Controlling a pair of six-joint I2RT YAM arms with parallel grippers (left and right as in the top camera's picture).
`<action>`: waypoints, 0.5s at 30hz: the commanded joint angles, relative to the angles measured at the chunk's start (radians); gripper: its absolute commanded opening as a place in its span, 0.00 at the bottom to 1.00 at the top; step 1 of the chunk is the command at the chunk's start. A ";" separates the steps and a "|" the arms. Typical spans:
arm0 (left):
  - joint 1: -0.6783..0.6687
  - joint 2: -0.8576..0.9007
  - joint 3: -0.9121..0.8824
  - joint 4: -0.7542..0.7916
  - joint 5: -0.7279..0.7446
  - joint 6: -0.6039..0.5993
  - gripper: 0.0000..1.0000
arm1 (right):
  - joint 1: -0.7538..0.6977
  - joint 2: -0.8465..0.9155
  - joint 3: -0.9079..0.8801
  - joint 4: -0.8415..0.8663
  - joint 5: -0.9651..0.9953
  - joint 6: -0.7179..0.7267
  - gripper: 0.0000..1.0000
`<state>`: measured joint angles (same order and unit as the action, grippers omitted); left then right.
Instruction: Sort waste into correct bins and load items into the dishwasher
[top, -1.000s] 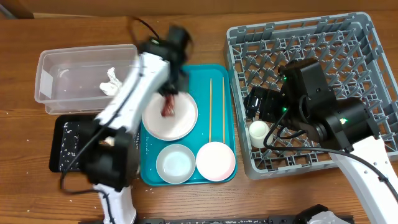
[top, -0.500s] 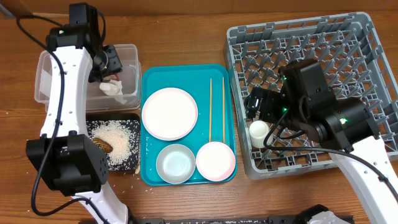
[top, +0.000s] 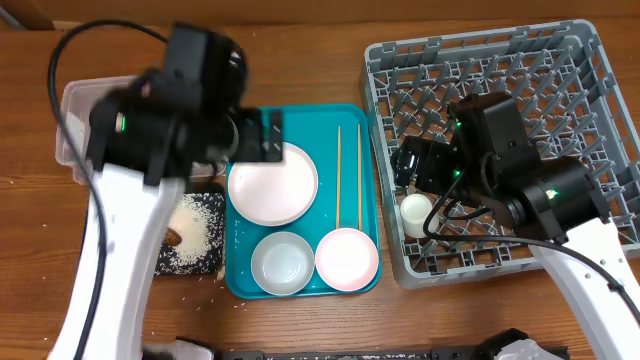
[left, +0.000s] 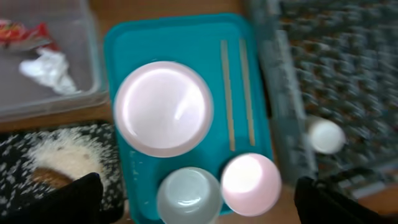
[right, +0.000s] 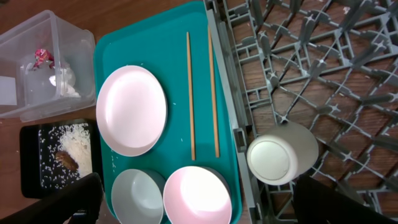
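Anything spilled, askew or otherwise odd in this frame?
Rice lies scattered beyond the black tray: loose grains sit on the wooden table beside it and on the teal tray near the plate. Nothing else stands out.

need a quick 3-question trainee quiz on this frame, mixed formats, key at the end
1. True or false: the small white cup is in the dish rack.
2. The red wrapper lies in: A) clear tub B) black tray C) dish rack.
3. Besides the plate and chopsticks, what lies on the teal tray?
Key: 1 true; 2 A; 3 grey plastic bowl and pinkish-white bowl.
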<state>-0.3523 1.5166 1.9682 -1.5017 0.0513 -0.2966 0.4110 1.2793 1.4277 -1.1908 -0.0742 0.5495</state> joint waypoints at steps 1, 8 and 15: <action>-0.102 -0.044 0.011 -0.005 -0.002 -0.002 1.00 | -0.003 -0.002 -0.002 0.005 -0.002 0.002 1.00; -0.151 -0.051 0.005 -0.012 -0.070 0.082 1.00 | -0.003 -0.002 -0.002 0.005 -0.002 0.002 1.00; -0.145 -0.121 -0.035 0.270 -0.095 0.387 1.00 | -0.003 -0.002 -0.002 0.005 -0.002 0.002 1.00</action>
<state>-0.5022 1.4521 1.9537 -1.2720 -0.0227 -0.0914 0.4110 1.2793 1.4273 -1.1904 -0.0746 0.5495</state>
